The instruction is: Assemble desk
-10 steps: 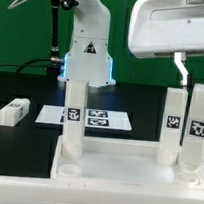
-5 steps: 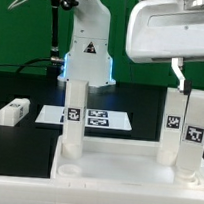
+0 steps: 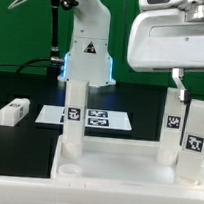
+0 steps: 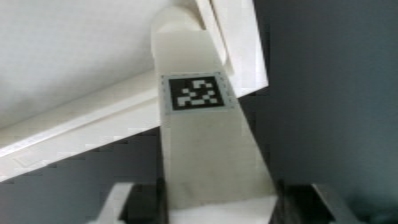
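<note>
The white desk top [image 3: 110,161] lies at the front with its rim up. Two white legs stand upright in its corner sockets, one at the exterior view's left [image 3: 75,113] and one at its right [image 3: 174,121]. My gripper [image 3: 191,94] is shut on a third leg [image 3: 195,138] and holds it upright over the desk top's right end, in front of the right leg. In the wrist view the held leg [image 4: 210,150] runs between my fingers [image 4: 143,207] down to the desk top's rim [image 4: 80,135]. A fourth leg [image 3: 14,110] lies loose on the table at the left.
The marker board [image 3: 97,118] lies flat on the black table behind the desk top. The robot's base [image 3: 89,51] stands at the back, in front of a green backdrop.
My gripper has come down with the held leg, so the leg sits lower and closer to the desk top's right end. The other parts have not moved.
</note>
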